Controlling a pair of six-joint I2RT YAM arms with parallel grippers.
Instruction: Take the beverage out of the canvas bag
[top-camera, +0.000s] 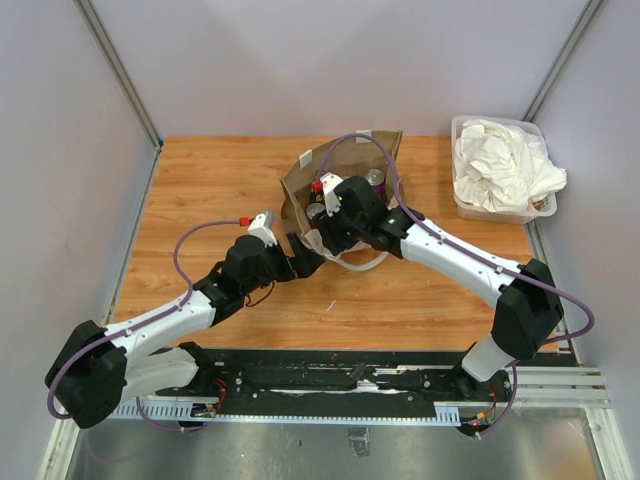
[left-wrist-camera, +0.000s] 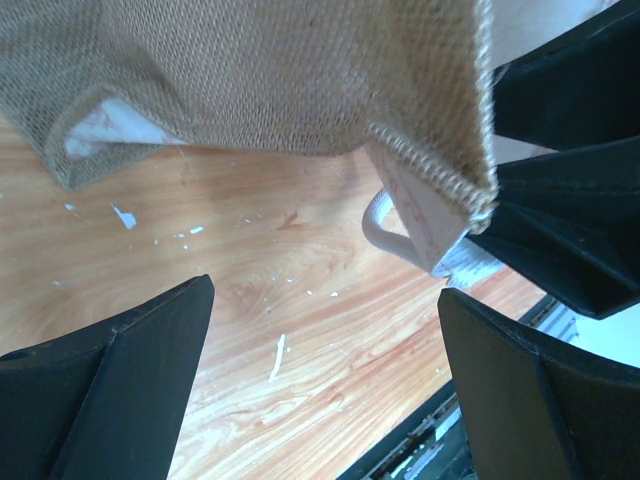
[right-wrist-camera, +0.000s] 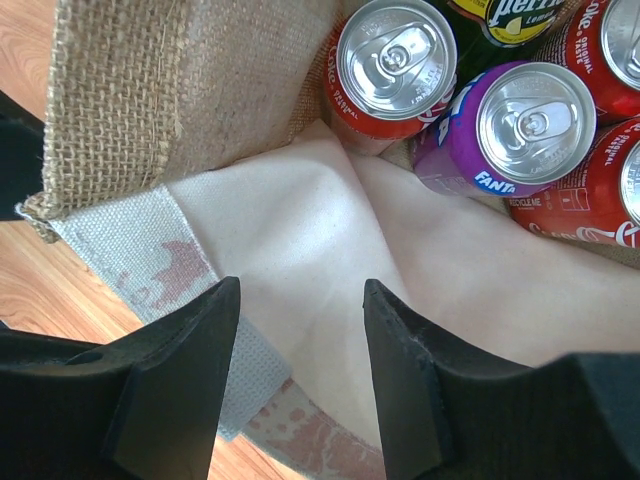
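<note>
Right wrist view: the right gripper (right-wrist-camera: 300, 300), jaws apart and empty, hangs in the mouth of the canvas bag (top-camera: 297, 190) at table centre. Likely step: reach; next, close the left gripper on the bag's edge. The left gripper (left-wrist-camera: 325, 295), wide, sits beside the bag

Orange-brown wooden tabletop (top-camera: 220, 180), scattered with small white flecks (left-wrist-camera: 277, 357) beneath the left gripper (left-wrist-camera: 325, 290); plain pale grey walls (top-camera: 320, 60) rise beyond it and to either side, metal strips (top-camera: 118, 70) running up the far corners, light soft and even
</note>
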